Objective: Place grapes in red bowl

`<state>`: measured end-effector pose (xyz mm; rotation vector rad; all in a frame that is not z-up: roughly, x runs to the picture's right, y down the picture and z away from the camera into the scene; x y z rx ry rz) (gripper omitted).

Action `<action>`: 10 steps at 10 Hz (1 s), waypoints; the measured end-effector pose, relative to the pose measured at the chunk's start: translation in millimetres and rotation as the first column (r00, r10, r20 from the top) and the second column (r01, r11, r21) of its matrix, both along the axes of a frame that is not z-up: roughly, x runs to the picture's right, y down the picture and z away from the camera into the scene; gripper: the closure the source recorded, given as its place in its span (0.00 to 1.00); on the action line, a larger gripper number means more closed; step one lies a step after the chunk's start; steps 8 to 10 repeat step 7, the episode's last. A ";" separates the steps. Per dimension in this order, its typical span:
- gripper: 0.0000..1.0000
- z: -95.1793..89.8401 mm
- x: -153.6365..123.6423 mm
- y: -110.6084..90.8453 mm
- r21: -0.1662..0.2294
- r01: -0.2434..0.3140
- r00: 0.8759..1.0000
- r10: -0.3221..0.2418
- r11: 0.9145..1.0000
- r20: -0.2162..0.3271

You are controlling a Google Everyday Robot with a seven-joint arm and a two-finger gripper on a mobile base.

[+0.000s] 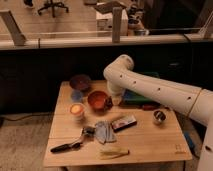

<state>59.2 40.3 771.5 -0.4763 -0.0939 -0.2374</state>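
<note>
Camera view puts the red bowl (98, 100) at the centre-left of the tabletop (150, 142), with a dark clump at its right rim that is probably the grapes (108, 103); whether they lie inside the bowl or hang over its edge, and whether the gripper holds them, cannot be told. The gripper (113, 100) sits right beside that rim, well above the bowl's right side, mostly hidden under the wrist.

As a judgement, the task looks partway through: the grapes are probably the clump by the gripper, and what is left is to make sure they are let go inside the bowl and to lift the arm clear.

The white arm (150, 90) reaches in from the right, bends at a rounded elbow above the bowl and turns its wrist straight down.

Around the bowl stand a dark purple bowl (80, 81) behind, a small blue bowl (76, 95) to its left, and an orange-filled cup (76, 110) in front-left. Nearer the front lie a blue cloth (104, 131) and a black-handled utensil (67, 145).
</note>
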 end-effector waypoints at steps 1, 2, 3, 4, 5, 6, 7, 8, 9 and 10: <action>1.00 1.6 -5.8 -7.6 0.017 0.016 1.000 -0.016 1.000 0.012; 1.00 3.2 -10.6 -13.4 0.029 0.027 0.999 -0.028 0.999 0.023; 1.00 5.8 -13.3 -18.6 0.040 0.039 0.999 -0.040 0.998 0.033; 1.00 7.7 -14.6 -22.6 0.048 0.047 0.998 -0.049 0.998 0.042; 1.00 10.5 -17.8 -27.7 0.058 0.060 0.997 -0.063 0.997 0.055; 1.00 12.1 -20.8 -30.3 0.062 0.066 0.996 -0.070 0.996 0.062; 1.00 15.4 -26.6 -34.3 0.070 0.083 0.993 -0.089 0.994 0.078; 1.00 15.4 -26.6 -34.3 0.070 0.083 0.993 -0.089 0.994 0.078; 1.00 15.4 -26.6 -34.3 0.070 0.083 0.993 -0.089 0.994 0.078; 1.00 15.4 -26.6 -34.3 0.070 0.083 0.993 -0.089 0.994 0.078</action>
